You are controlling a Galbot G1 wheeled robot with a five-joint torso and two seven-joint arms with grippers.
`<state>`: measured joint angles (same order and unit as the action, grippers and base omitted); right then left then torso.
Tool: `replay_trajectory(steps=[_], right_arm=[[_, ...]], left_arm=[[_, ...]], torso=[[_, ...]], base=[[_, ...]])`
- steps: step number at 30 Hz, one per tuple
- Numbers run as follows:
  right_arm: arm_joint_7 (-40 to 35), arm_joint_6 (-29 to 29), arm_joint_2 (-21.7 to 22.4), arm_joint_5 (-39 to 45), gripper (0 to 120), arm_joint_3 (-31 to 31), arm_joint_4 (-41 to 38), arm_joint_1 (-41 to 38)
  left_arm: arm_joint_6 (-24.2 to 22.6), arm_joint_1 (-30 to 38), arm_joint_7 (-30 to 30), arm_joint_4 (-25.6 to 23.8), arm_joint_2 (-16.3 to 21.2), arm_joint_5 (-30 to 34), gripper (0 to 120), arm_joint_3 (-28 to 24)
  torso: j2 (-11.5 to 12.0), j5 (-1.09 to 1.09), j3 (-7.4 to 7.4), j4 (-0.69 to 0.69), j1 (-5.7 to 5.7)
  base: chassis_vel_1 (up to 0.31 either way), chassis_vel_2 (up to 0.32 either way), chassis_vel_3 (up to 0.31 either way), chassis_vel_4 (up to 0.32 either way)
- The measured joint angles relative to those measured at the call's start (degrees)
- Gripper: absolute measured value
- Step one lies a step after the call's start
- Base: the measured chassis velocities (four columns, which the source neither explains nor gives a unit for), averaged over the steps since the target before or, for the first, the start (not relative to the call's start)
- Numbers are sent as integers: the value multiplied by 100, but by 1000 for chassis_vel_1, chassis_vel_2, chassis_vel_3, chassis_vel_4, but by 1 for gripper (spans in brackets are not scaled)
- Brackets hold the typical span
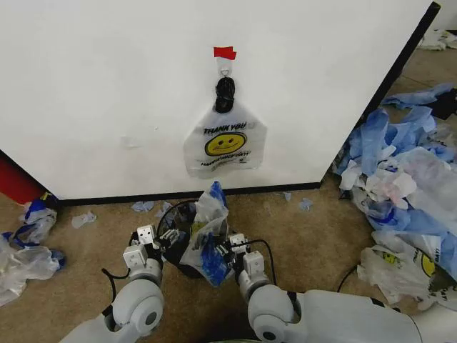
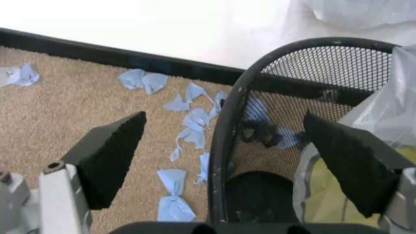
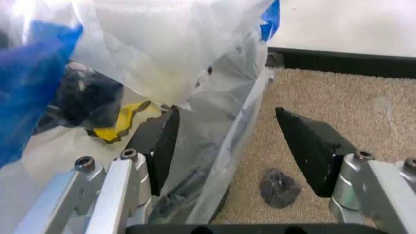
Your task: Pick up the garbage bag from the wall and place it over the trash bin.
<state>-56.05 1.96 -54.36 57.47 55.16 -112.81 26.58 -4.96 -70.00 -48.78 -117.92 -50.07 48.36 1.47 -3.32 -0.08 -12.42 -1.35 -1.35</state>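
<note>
Straddling the near-left rim of the trash bin (image 2: 273, 122) with my left pincer (image 2: 240, 161), I've got both pads spread wide, one dark pad over bare carpet outside the mesh, the other inside the basket, the wire wall running up between them and nothing gripped. In the head view that left pincer (image 1: 146, 246) sits low at the bin's left edge, and the black trash bin (image 1: 175, 218) stands on the carpet just in front of the wall (image 1: 107, 86). Moving to the middle: a garbage bag (image 1: 207, 239), translucent white with blue patches, stands bunched in the bin's right half, its long axis roughly upright, a peak poking above the rim and its skirt spilling over the right edge. Another smiley bag (image 1: 225, 146) hangs on the wall from the hook under the red tape (image 1: 224, 53), straight above the bin and well apart from both arms. Now the right: my right pincer (image 1: 239, 250) is at the bin's right edge, and from the wrist the right pincer (image 3: 227, 151) is only partly open, with the bag's (image 3: 195, 87) draped plastic falling across the inner pad and into the gap, the outer pad over carpet. By my reckoning the right arm is the nearer one to the film, the loose edge lying between its pads, while the left has only rim.
</note>
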Motion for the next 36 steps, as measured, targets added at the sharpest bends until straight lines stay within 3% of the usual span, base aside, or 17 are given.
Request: replay_trajectory(steps=[23,36], right_arm=[[-336,504,-254,465,57,-57,137,-188],[-456,567,-318,403,13,-187,217,-55]], left_arm=[[95,-10,22,97,-44,-101,94,-43],[162,-33,52,188,-68,-178,94,-42]], torso=[[0,0,0,-1,0],[0,1,0,0,0]], base=[[0,0,0,0],[0,0,0,0]])
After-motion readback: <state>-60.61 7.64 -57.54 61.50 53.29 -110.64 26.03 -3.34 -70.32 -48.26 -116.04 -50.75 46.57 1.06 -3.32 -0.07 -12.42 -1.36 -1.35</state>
